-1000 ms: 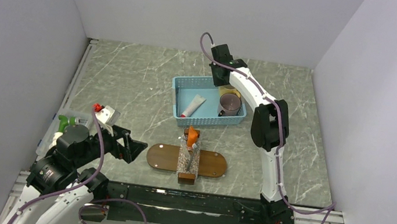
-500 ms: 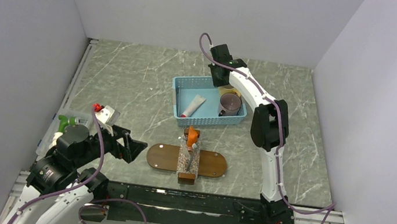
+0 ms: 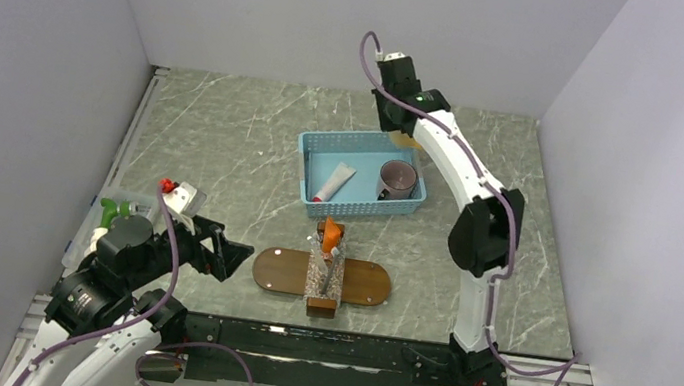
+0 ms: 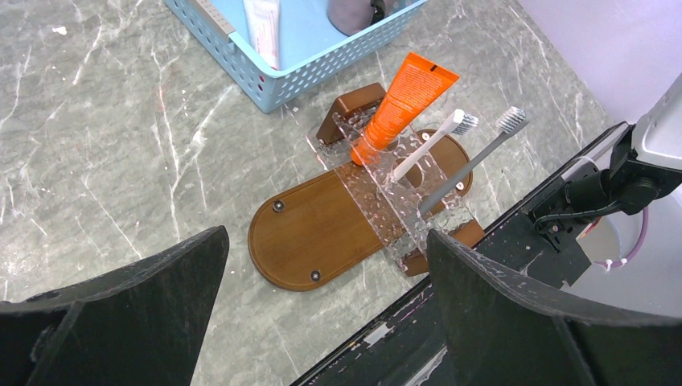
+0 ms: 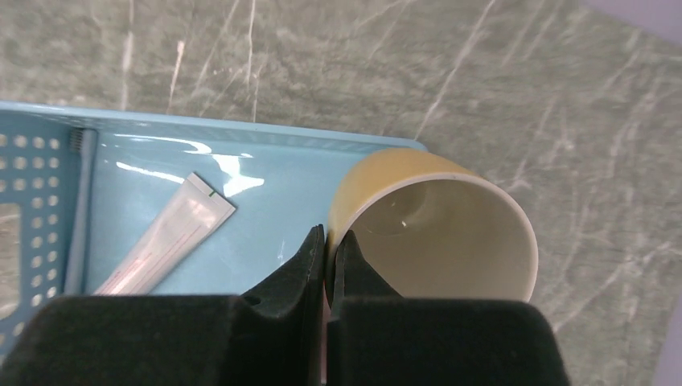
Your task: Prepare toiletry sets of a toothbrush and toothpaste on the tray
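The dark-brown oval tray [image 3: 282,270] [image 4: 318,229] lies near the table's front edge. Across it stands a clear holder [image 4: 384,189] with the orange toothpaste [image 4: 402,100] [image 3: 332,231], a white toothbrush [image 4: 434,141] and a grey toothbrush [image 4: 474,157] leaning in it. My left gripper [image 3: 230,258] [image 4: 326,237] is open, hovering left of the tray with nothing between its fingers. My right gripper [image 3: 397,128] [image 5: 330,237] is shut on the rim of a yellow cup [image 5: 434,233] [image 3: 410,141], held above the back right corner of the light-blue basket [image 3: 356,210] [image 5: 241,157].
In the basket lie a white tube [image 3: 332,184] [image 5: 165,237] and a greyish mug [image 3: 397,179]. A green bottle [image 3: 116,212] stands at the table's left edge. Walls close in the left, back and right sides.
My right gripper shut on the yellow cup's rim, then rose, lifting the cup almost straight up from beside the mug. The left arm has not moved.
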### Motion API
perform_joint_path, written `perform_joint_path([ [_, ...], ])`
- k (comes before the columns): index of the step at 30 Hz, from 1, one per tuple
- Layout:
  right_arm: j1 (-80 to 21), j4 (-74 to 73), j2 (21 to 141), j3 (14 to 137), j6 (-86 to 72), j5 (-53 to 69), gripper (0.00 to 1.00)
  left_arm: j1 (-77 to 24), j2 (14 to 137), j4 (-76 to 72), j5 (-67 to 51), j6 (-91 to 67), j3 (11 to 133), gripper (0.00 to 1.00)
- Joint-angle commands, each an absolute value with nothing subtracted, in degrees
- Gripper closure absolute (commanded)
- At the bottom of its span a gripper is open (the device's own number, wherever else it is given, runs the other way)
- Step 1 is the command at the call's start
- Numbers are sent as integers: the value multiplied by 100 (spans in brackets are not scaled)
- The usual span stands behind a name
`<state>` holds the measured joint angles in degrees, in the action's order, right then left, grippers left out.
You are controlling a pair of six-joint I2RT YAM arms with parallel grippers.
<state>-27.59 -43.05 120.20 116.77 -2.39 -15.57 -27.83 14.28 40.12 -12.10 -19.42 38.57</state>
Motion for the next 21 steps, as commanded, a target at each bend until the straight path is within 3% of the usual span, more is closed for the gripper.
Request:
perform_joint_path([
  [1,-2844,-4253,11087,12074,-71,-1973,100,-2786,1354,3836,-1155,-2033,3824,1],
  [21,-3578,-5322,8387,10217,-613,-1299,100,-2779,1378,3833,-1199,-2028,3832,1],
])
